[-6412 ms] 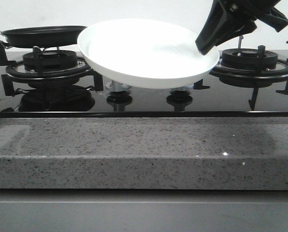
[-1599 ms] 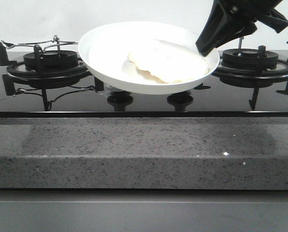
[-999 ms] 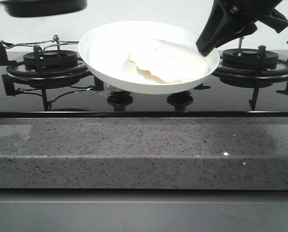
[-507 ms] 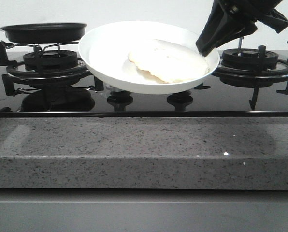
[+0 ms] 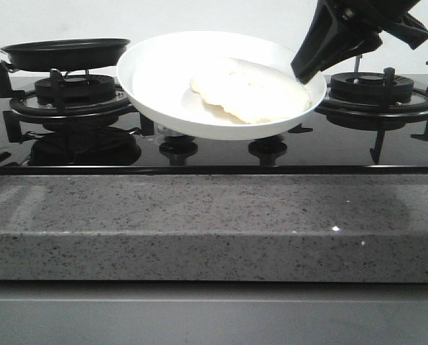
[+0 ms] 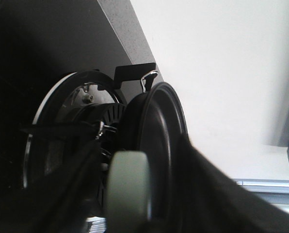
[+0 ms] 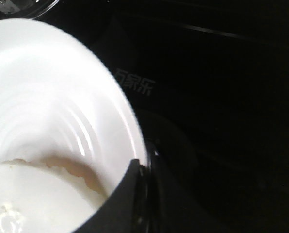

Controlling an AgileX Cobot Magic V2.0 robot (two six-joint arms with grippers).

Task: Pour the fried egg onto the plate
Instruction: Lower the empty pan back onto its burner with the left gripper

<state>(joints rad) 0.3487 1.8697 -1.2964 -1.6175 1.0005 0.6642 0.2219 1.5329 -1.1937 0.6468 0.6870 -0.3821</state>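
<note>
The white plate (image 5: 171, 79) hangs tilted above the middle of the hob, held at its right rim by my right gripper (image 5: 305, 69), which is shut on it. The fried egg (image 5: 250, 90) lies on the plate's right half, near that gripper. In the right wrist view the plate's rim (image 7: 130, 121) sits between the fingers and the egg (image 7: 33, 199) shows low in the dish. The black frying pan (image 5: 64, 52) is over the left burner. In the left wrist view my left gripper (image 6: 135, 204) is shut on the pan's grey handle (image 6: 128, 189), with the pan (image 6: 156, 145) beyond it.
The black glass hob has a left burner grate (image 5: 70, 100), a right burner grate (image 5: 375, 97) and two knobs (image 5: 177, 149) at the middle front. A grey speckled stone counter edge (image 5: 214, 230) runs across the front.
The pan came down from high at the upper left to just over the left burner. The plate, the egg and the right gripper have not moved.
</note>
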